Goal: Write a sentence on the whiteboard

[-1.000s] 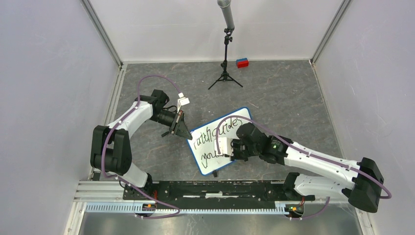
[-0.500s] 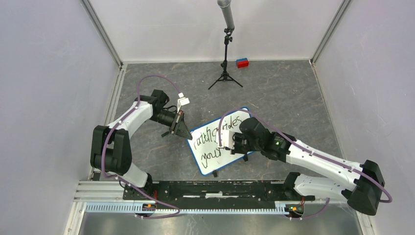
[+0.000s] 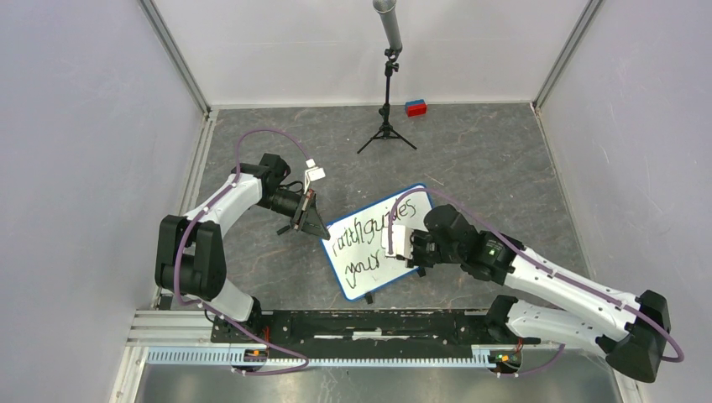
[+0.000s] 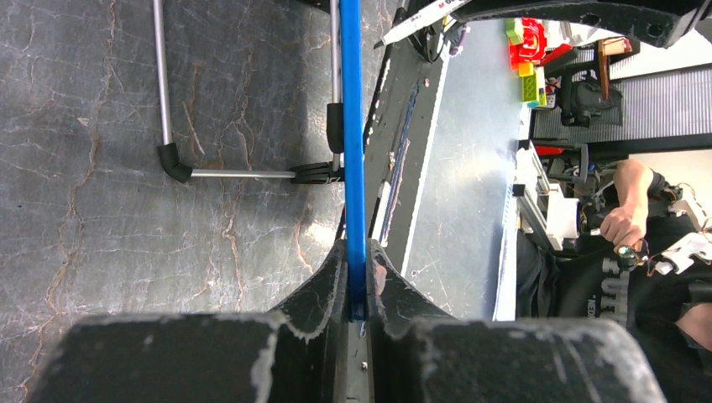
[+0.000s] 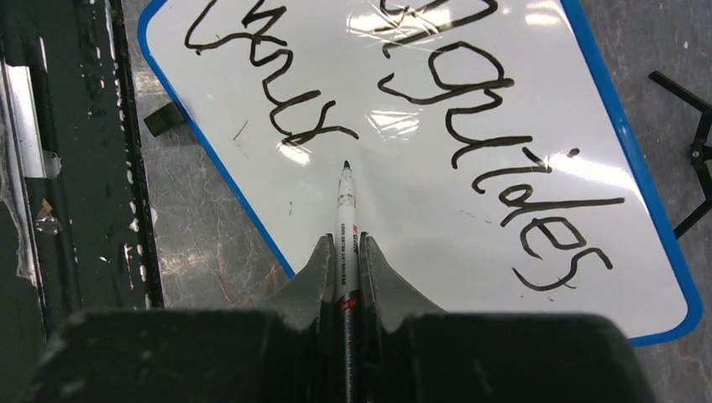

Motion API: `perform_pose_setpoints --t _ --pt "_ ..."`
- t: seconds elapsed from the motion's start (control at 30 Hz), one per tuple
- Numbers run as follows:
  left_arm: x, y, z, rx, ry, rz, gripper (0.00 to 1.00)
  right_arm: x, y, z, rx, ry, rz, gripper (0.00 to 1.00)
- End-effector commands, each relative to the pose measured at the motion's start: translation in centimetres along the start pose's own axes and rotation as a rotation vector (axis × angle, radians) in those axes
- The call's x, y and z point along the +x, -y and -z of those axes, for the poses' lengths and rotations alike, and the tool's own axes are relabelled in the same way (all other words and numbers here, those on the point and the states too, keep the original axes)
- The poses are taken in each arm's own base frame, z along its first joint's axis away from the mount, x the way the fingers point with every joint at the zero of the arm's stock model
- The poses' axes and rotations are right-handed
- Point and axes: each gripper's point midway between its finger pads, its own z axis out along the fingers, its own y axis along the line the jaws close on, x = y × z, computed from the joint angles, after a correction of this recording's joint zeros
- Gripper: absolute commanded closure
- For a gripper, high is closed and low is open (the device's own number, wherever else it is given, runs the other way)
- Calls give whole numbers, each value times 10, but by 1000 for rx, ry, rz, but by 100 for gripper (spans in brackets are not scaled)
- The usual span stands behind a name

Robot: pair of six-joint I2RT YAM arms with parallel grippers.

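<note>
Grey tabletop (image 3: 504, 168), whiteboard (image 3: 369, 253) roughly diagonal lengthwise

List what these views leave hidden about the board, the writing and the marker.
Top external: the right gripper covers the whiteboard's right part, hiding part of the sentence.
Right wrist: top edge cuts off the first word; marker tip contact unclear.
Left wrist: whiteboard edge-on, writing face unseen.

Open floor (image 3: 470, 159) btwn whiteboard (image 3: 363, 284) & tripod (image 3: 387, 109); block (image 3: 416, 107) sits by far wall (image 3: 369, 50).
</note>
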Motion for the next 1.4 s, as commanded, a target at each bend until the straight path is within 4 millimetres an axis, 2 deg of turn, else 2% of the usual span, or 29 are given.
perform_pose_setpoints --t 0.0,0.1,0.67,0.8,1.03,1.17,1.37 --pt "-2 -8 -1 -28 -13 -85 98 8 6 3 26 -5 -46 100" --pt "-2 -7 -1 -28 -12 -86 98 13 10 1 25 -8 -73 100" --pt "-2 -8 -1 -26 -13 -84 98 11 10 -4 15 17 -81 100" --pt "-2 -8 -1 -26 -12 -88 98 18 12 -8 28 -8 -68 100" --pt "-1 -9 -1 -25 -14 -84 98 42 4 -10 22 -75 -69 100" --pt "-1 -9 -2 -25 -15 -84 98 46 -2 -6 2 -88 -67 100" --pt "-1 -9 -2 -24 -14 -86 98 41 -2 -4 -19 -84 -46 100"
